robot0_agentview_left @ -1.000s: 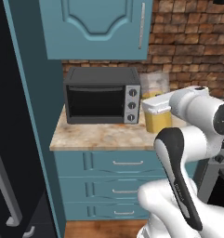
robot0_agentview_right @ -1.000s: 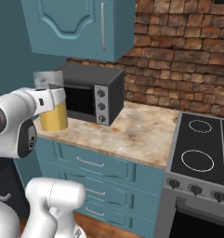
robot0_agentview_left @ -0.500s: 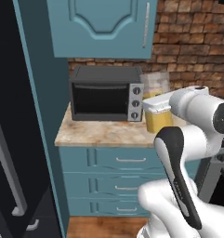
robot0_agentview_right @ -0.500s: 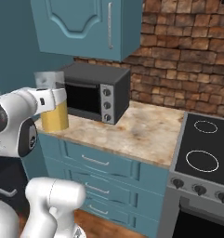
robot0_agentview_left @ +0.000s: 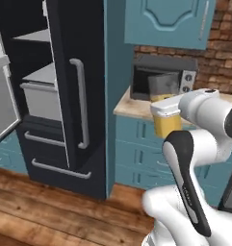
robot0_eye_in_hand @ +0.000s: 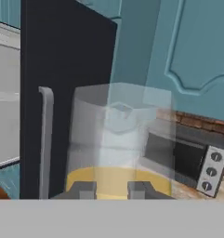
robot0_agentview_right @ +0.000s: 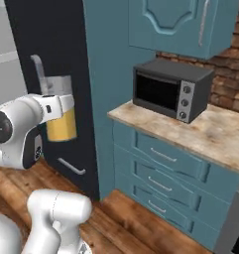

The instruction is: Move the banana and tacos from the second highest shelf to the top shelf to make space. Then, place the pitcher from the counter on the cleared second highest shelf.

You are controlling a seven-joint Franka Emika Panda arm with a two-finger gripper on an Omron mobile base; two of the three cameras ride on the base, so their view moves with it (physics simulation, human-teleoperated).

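Gripper (robot0_eye_in_hand: 111, 189) is clamped on the pitcher (robot0_eye_in_hand: 119, 144), fingers around its middle, carrying it upright in the air beside the counter (robot0_agentview_right: 210, 133), before the dark fridge door (robot0_agentview_left: 81, 91). Orange-yellow juice fills the lower part. Microwave (robot0_agentview_right: 171, 89) stands on the counter.

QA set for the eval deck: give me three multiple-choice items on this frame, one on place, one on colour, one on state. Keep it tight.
1. Where is the pitcher?
A. On the counter
B. In the air, carried by the arm
C. On a fridge shelf

2. What colour is the liquid in it?
A. Orange-yellow
B. Red
C. Green

3. How is the gripper?
A. Open, holding nothing
B. Shut on the pitcher
C. Shut on the microwave handle

Answers:
1. B, the right base view shows it off the counter, in front of the dark fridge door.
2. A, both base views show orange-yellow juice.
3. B, in the hand view both finger tips press its middle.
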